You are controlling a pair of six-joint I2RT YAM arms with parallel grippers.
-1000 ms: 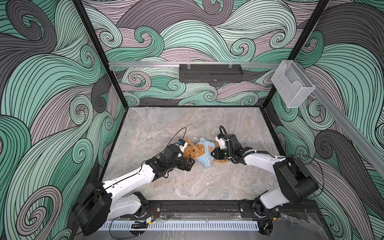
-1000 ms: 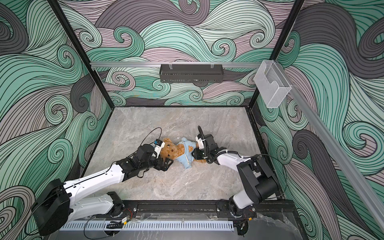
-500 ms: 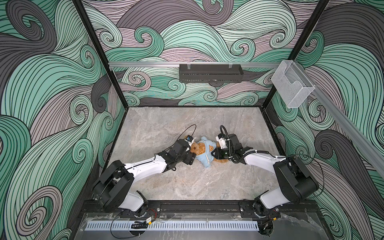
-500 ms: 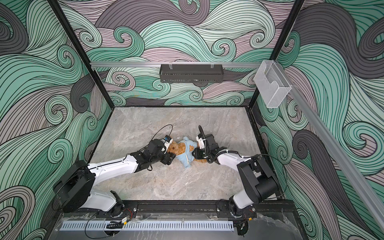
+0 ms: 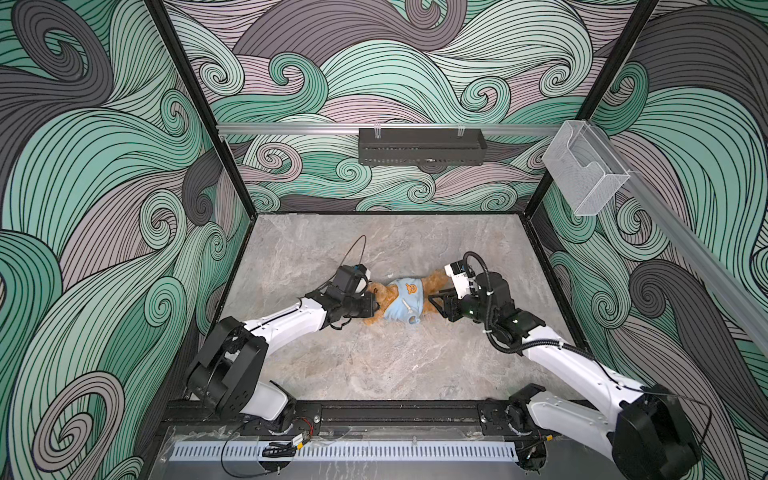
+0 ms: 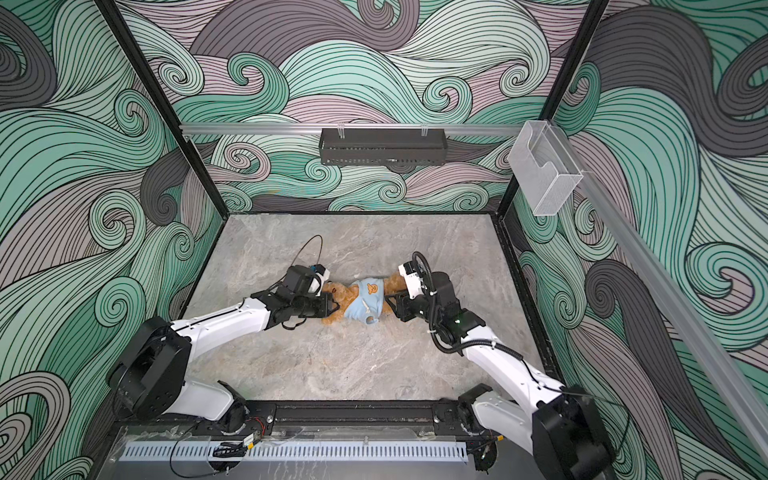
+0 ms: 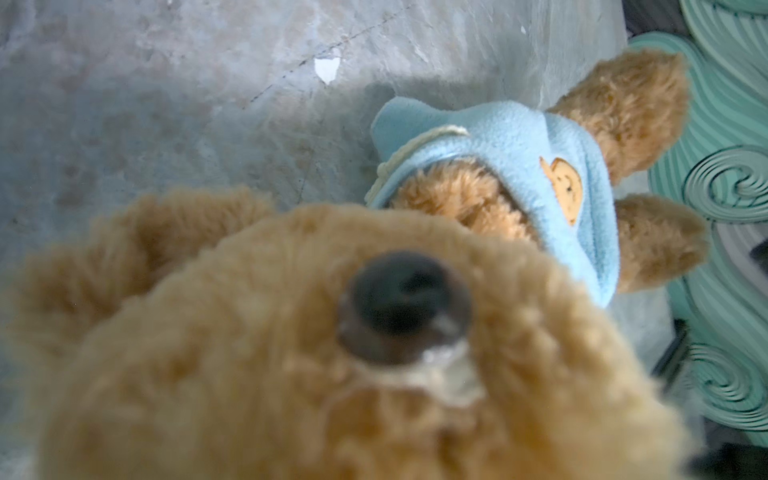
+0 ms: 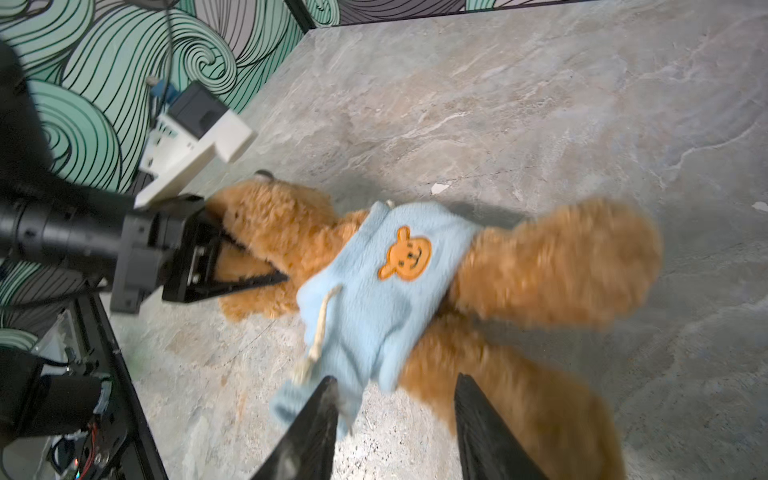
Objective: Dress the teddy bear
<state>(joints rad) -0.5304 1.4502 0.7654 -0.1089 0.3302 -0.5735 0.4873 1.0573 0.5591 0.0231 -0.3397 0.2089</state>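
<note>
The teddy bear (image 5: 380, 291) (image 6: 338, 297) lies on its back near the middle of the table (image 5: 374, 365), head toward the left arm and legs toward the right arm. A light blue shirt (image 5: 405, 301) (image 8: 386, 282) wraps the torso, bear-face patch upward, with a pale cord hanging from its edge. The left gripper (image 5: 374, 306) (image 8: 257, 259) is clamped narrow on the fur of the head (the left wrist view is filled by the blurred muzzle and dark nose). The right gripper (image 5: 432, 299) (image 8: 395, 378) stands with its jaws partly apart at the leg end, by the shirt's lower hem and the legs, with nothing in its grip. Whether its fingers press on either cannot be told. A small white scrap (image 8: 439, 188) lies on the table just beside the bear.
</note>
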